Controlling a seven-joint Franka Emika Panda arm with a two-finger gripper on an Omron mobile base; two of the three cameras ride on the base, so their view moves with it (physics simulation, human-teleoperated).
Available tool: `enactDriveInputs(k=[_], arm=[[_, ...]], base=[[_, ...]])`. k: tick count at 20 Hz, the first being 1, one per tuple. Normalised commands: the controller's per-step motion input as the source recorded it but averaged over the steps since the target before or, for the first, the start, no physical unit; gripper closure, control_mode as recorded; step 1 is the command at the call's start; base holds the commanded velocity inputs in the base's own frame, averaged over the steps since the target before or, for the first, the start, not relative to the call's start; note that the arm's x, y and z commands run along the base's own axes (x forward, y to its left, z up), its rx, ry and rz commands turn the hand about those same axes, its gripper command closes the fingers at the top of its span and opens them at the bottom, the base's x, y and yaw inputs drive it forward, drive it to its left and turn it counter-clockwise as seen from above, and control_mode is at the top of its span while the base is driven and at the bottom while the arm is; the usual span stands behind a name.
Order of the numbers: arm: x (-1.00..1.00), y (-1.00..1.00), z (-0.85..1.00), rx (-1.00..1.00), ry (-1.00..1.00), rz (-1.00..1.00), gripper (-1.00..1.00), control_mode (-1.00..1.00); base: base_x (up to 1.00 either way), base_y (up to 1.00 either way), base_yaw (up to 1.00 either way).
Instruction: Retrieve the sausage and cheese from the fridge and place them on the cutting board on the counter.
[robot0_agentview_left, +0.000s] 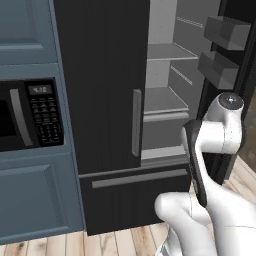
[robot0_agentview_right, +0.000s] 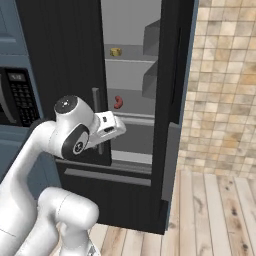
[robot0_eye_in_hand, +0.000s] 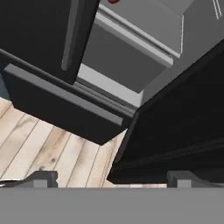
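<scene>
The sausage (robot0_eye_in_hand: 113, 1) is cut off by the hand view's top edge.

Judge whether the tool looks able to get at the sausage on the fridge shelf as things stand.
Probably yes. The fridge's right door stands swung open, so the sausage lies exposed on its grey shelf with nothing in front. The tool is open and empty, and it sits out in front of the open fridge, around shelf height.
</scene>
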Motion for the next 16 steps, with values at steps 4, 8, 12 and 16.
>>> enactDriveInputs(k=[4,8,12,16], arm=[[0.44,0.38,0.12,-0.12,0.01,-0.01,-1.00,-1.00],[0.57,0.05,0.09,0.00,0.00,0.00,-1.00,-1.00],[0.73,0.00,0.63,0.00,0.00,-0.04,-1.00,-1.00],[0.57,0.00,0.78,0.00,-0.04,-0.09,-1.00,-1.00]], base=[[0.00,0.00,0.00],[0.00,0.00,0.00],[0.00,0.00,0.00],[0.00,0.00,0.00]])
